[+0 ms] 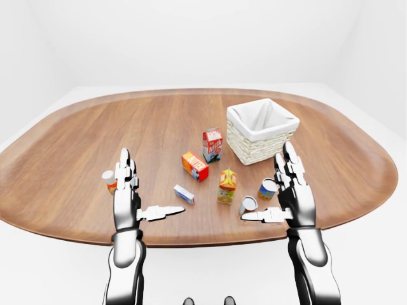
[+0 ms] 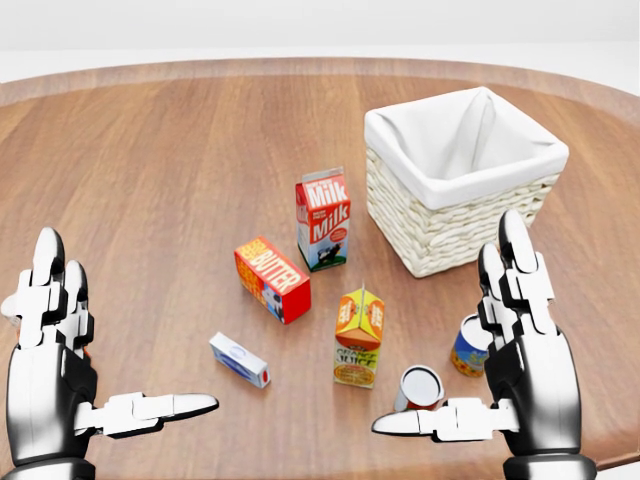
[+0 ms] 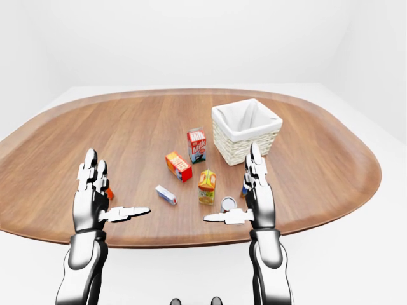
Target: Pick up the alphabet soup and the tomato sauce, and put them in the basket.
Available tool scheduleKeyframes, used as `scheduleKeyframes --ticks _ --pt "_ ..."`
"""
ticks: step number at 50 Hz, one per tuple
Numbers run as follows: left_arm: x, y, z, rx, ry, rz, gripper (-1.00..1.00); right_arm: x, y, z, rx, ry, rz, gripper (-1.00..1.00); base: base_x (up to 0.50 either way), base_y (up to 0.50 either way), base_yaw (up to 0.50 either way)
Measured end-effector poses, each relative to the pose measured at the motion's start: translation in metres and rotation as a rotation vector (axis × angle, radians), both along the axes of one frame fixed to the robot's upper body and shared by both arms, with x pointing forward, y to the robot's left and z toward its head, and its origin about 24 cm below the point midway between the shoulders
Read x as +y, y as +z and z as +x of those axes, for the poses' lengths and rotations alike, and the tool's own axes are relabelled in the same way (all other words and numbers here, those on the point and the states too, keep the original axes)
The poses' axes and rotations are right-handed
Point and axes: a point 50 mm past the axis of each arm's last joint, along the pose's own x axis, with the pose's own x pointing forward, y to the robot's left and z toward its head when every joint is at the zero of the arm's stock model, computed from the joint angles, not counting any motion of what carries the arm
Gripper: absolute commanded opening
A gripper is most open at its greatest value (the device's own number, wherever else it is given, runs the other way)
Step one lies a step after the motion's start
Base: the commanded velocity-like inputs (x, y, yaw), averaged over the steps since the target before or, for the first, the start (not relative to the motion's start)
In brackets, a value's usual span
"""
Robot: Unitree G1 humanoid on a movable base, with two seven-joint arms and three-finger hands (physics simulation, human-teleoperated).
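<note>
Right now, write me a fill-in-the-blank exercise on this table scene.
1. The white-lined wicker basket holds ____.
2. The butter box lies on its ____.
3. The carton standing nearest the basket reads ____.
4. Both hands, left hand and right hand, are ____.

Missing words: nothing; side; Milk; open
</note>
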Motion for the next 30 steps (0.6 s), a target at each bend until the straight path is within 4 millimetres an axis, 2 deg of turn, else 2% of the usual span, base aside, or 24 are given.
scheduleKeyframes --ticks 30 --pt "-0.0005 -0.0010 0.0001 0.005 -0.001 0.003 1.00 0.0002 0.0011 -0.0002 -0.005 0.003 -0.002 1.00 0.25 0.00 0.00"
